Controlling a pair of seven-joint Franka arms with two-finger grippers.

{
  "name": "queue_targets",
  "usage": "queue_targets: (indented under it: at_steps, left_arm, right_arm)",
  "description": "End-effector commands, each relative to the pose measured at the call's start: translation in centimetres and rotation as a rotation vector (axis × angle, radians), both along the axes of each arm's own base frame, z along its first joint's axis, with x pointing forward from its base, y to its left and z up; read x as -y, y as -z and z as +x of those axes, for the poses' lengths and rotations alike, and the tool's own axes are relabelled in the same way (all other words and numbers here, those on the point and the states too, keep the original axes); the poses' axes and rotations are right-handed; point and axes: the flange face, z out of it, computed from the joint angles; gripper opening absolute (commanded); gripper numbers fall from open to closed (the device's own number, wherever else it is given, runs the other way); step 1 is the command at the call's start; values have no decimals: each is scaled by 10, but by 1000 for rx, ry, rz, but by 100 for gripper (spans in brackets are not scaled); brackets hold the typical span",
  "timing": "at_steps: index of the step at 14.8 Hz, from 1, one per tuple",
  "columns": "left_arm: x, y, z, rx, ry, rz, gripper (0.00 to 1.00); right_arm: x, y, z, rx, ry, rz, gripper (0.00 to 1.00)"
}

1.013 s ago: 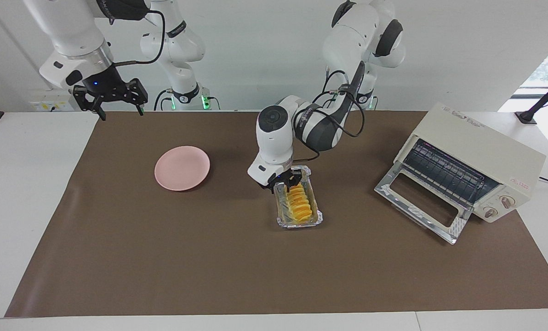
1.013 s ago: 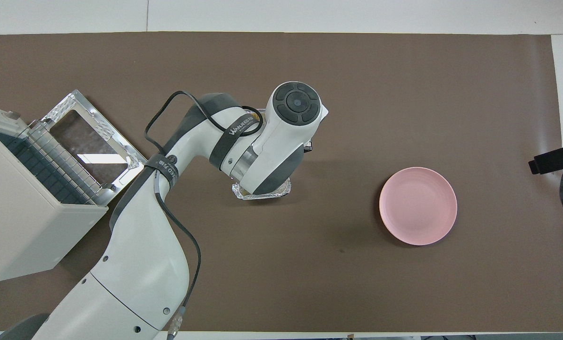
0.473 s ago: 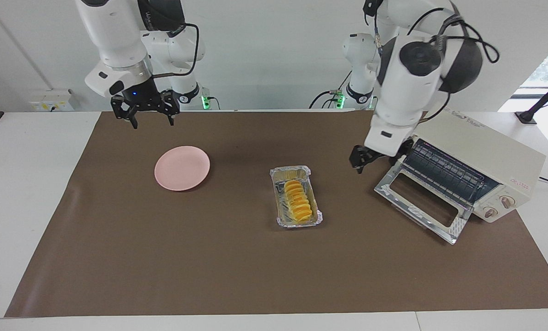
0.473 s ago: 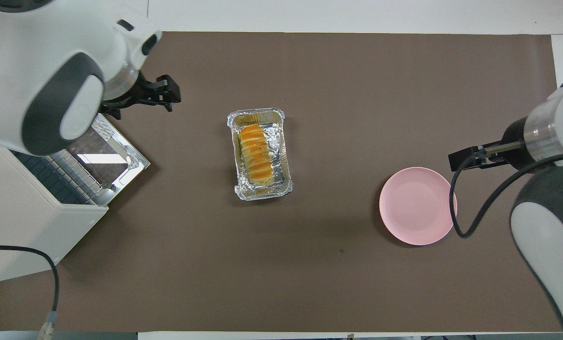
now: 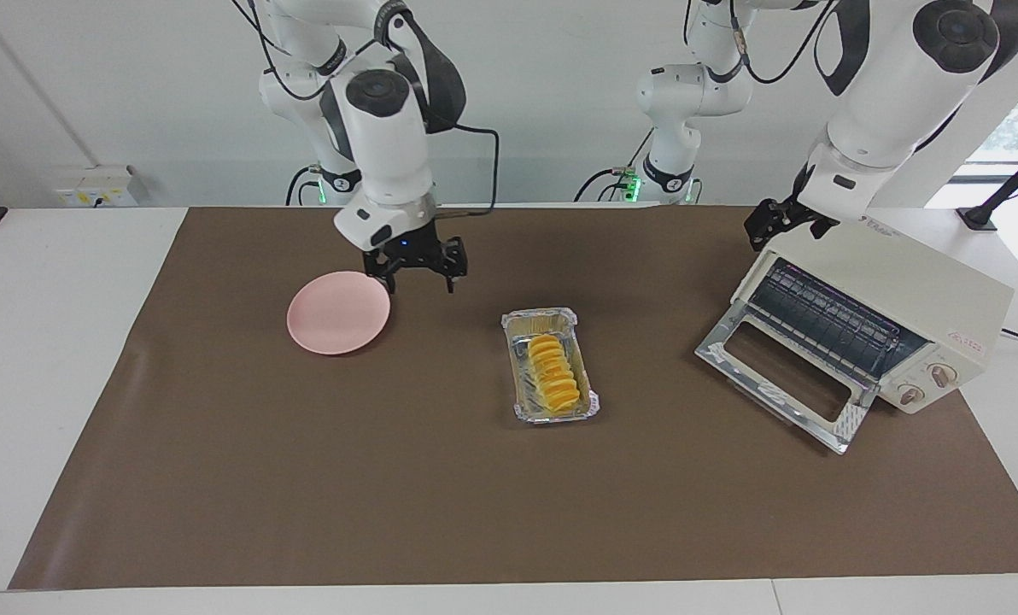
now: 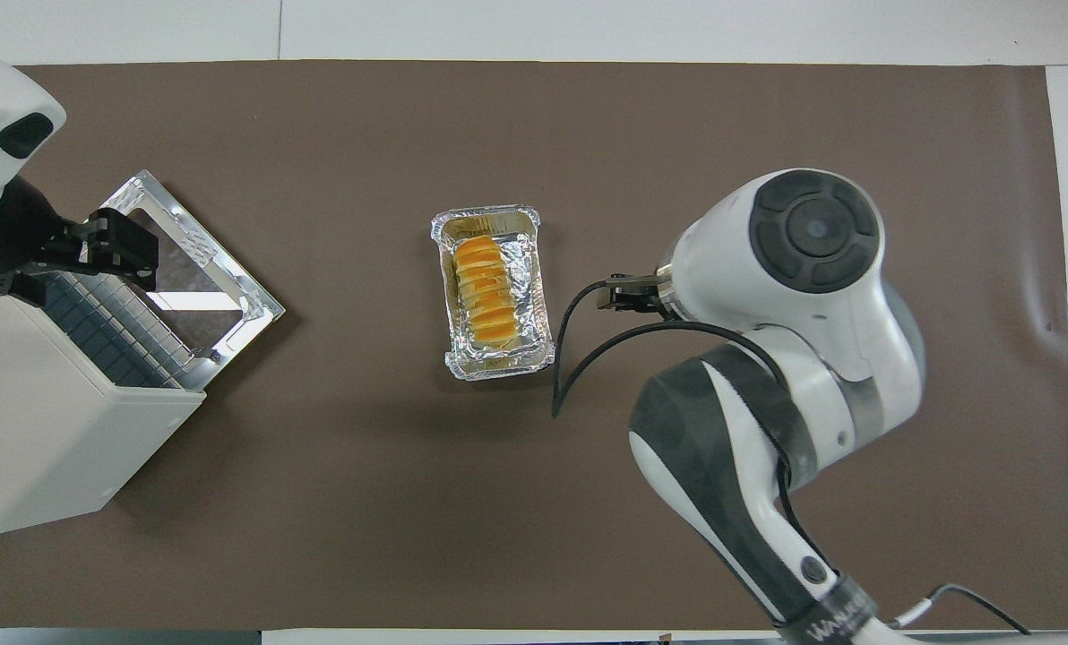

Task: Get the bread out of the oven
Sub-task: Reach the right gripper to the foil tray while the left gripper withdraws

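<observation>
The bread (image 5: 553, 380) (image 6: 485, 291), a ridged yellow-orange loaf, lies in a foil tray (image 5: 543, 320) (image 6: 485, 219) on the mat, mid-table. The cream oven (image 5: 893, 273) (image 6: 41, 430) stands at the left arm's end, its glass door (image 5: 782, 376) folded down and its wire rack bare. My left gripper (image 5: 765, 231) (image 6: 126, 255) hangs open and holds nothing, high over the oven's open door and rack. My right gripper (image 5: 420, 282) (image 6: 628, 294) is open and holds nothing, well above the mat between the plate and the tray.
A pink plate (image 5: 338, 312) lies toward the right arm's end of the brown mat (image 5: 389, 478); the right arm hides it in the overhead view. The oven's two knobs (image 5: 927, 384) face away from the robots.
The left gripper let go of the foil tray, rose and swung over to the oven. The right arm came in from its end of the table, past the plate, toward the tray.
</observation>
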Motion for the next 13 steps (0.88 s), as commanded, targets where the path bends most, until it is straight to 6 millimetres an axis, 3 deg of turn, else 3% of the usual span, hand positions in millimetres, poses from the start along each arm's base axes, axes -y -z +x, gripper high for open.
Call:
queue_targets:
  at_steps: [1,3,4,6,10,11,12,13]
  left_arm:
    - [-13,9,-19,-17,31,-33,100]
    - [-14,9,-21,-26,47,-35,100]
    - [-13,5,-27,-36,56,-34,100]
    - [-12,6,-31,-34,59,-32,100]
    - [-13,7,-28,-40,62,-45,100]
    - [-14,6,-33,-50,63,-43,100]
    - [-14,5,-33,-50,60,-42,100]
    - [-15,5,-34,-52,58,-42,100]
  right_arm:
    - [-48,27,25,4,37,-29,100]
    - [-97,66,36,9,67,-103,100]
    - [-109,97,46,8,72,-129,100]
    - [-107,123,59,4,79,-123,100]
    - [-103,147,67,5,30,-147,100]
    - [-104,151,68,13,20,-138,97]
    - [-105,153,69,17,16,-132,87]
    - [-105,154,69,14,10,-132,68]
